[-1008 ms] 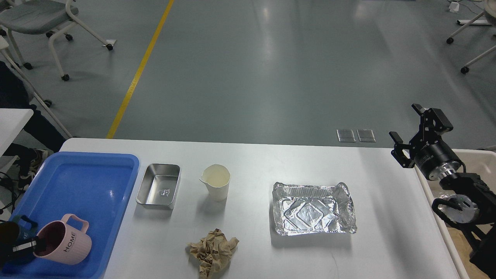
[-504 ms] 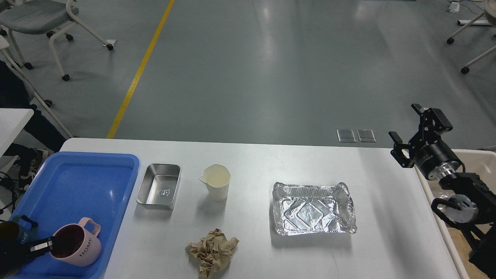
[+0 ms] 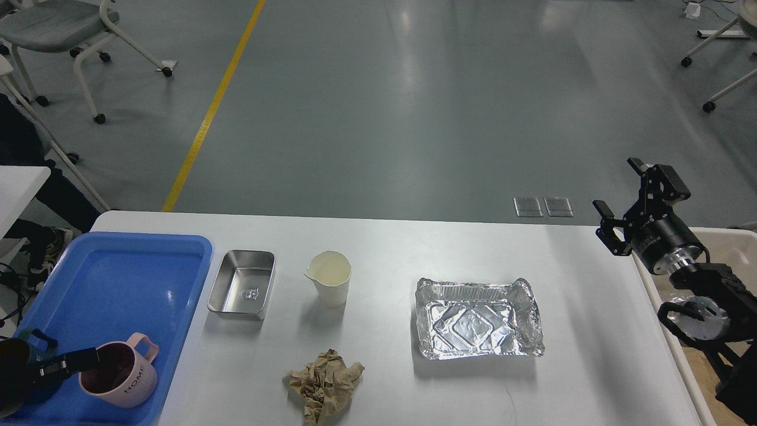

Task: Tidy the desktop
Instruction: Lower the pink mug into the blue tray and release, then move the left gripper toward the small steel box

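Since the earlier frame, the pink mug [image 3: 120,378] has settled upright in the blue tray [image 3: 118,278] at lower left of the desktop [image 3: 384,242], left gripper [image 3: 74,362] at its rim, grip indeterminate; steel tin [image 3: 242,284], foil tray [image 3: 478,319] empty; right gripper [image 3: 628,198] spread, holding nothing.

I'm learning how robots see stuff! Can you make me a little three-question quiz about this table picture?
1. True or false: the pink mug stands upright in the blue tray.
2. Which sits nearest the crumpled brown paper? A) steel tin B) paper cup C) foil tray
3. Fill in: the right gripper hangs beside the desktop with its fingers ___.

Key: 1 true. 2 B. 3 open.
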### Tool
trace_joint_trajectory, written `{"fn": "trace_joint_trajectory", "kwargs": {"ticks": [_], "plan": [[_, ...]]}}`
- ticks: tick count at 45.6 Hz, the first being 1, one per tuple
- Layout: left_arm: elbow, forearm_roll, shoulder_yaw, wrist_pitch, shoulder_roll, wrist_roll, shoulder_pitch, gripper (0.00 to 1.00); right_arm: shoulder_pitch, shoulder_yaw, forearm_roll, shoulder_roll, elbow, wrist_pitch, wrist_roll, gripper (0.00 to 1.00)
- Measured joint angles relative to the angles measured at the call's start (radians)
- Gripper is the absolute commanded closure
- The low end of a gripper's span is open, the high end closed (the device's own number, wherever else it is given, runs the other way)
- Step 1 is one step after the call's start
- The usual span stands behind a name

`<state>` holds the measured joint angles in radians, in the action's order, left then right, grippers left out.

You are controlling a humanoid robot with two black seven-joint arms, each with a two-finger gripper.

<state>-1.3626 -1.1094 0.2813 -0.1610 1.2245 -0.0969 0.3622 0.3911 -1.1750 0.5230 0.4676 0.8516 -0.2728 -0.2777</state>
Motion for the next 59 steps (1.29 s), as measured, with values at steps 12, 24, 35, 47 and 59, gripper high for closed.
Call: {"fn": "trace_joint_trajectory", "kwargs": {"ticks": [12, 24, 35, 47, 59], "plan": [[-0.085, -0.002, 0.074, 0.016, 0.079, -0.049, 0.045, 0.09, 0.002, 0.000, -0.001, 0.000, 0.000, 0.000, 0.000, 0.00], [-0.213, 0.000, 0.206, 0.072, 0.083, -0.056, 0.083, 0.08, 0.003, 0.001, 0.000, 0.000, 0.000, 0.000, 0.000, 0.00], [-0.281, 0.004, 0.213, 0.187, 0.095, -0.052, 0.094, 0.08, 0.000, 0.002, 0.000, 0.003, -0.001, 0.000, 0.000, 0.00], [-0.289, 0.040, 0.191, 0.235, 0.165, -0.057, 0.049, 0.08, 0.000, 0.002, 0.000, 0.006, -0.002, 0.000, 0.000, 0.00], [-0.295, 0.078, 0.190, 0.228, 0.192, -0.062, 0.046, 0.08, -0.001, 0.002, 0.000, 0.008, -0.002, 0.000, 0.000, 0.00]]}}
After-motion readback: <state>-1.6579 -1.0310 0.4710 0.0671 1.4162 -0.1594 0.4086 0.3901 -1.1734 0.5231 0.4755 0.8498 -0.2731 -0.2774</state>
